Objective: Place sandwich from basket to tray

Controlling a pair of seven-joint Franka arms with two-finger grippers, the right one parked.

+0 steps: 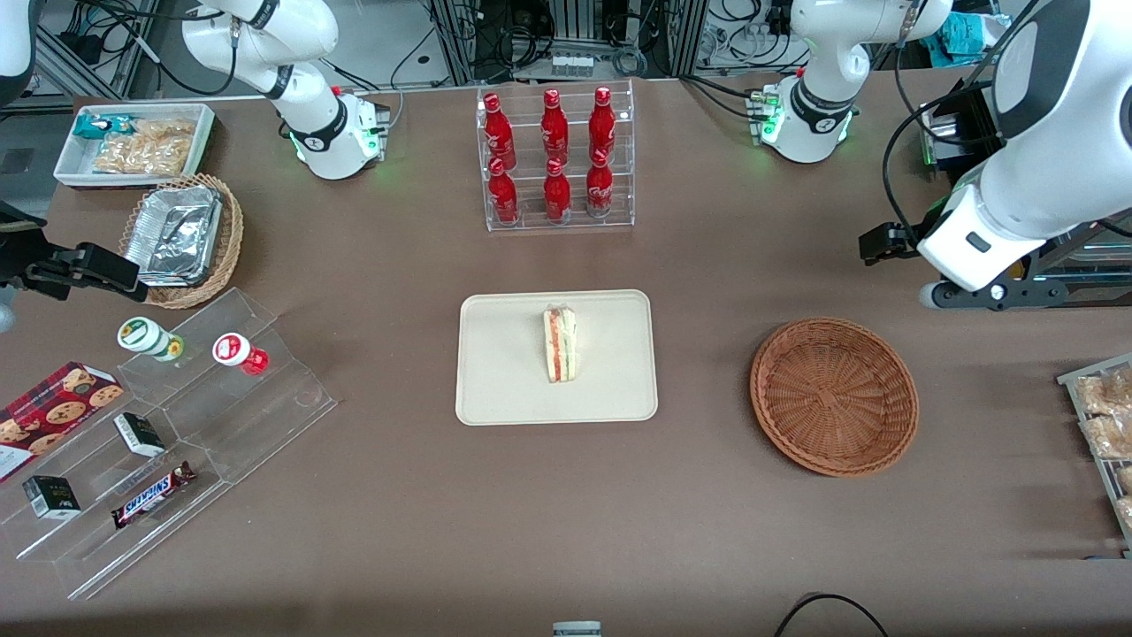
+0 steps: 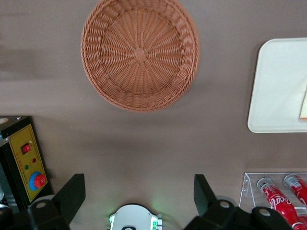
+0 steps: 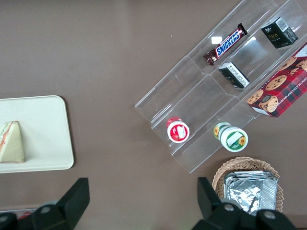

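Observation:
The sandwich [image 1: 560,343], a pale wedge with red and green filling, lies on the cream tray [image 1: 495,389] at the middle of the table. In the right wrist view the sandwich [image 3: 11,142] rests on the tray [image 3: 48,129] too. The reddish-brown basket [image 1: 834,395] sits beside the tray, toward the working arm's end, with nothing in it. My gripper [image 1: 884,243] hangs high above the table, farther from the front camera than the basket. It is open and holds nothing [image 2: 138,191]. Its camera looks down on the basket [image 2: 140,52], the tray [image 2: 278,86] and an edge of the sandwich [image 2: 304,105].
A clear rack of red bottles [image 1: 555,159] stands farther back than the tray. A control box with a yellow panel [image 2: 26,158] sits near the working arm. Toward the parked arm's end are a stepped acrylic shelf [image 1: 177,425], a foil-tray basket [image 1: 181,239] and a white bin [image 1: 133,141].

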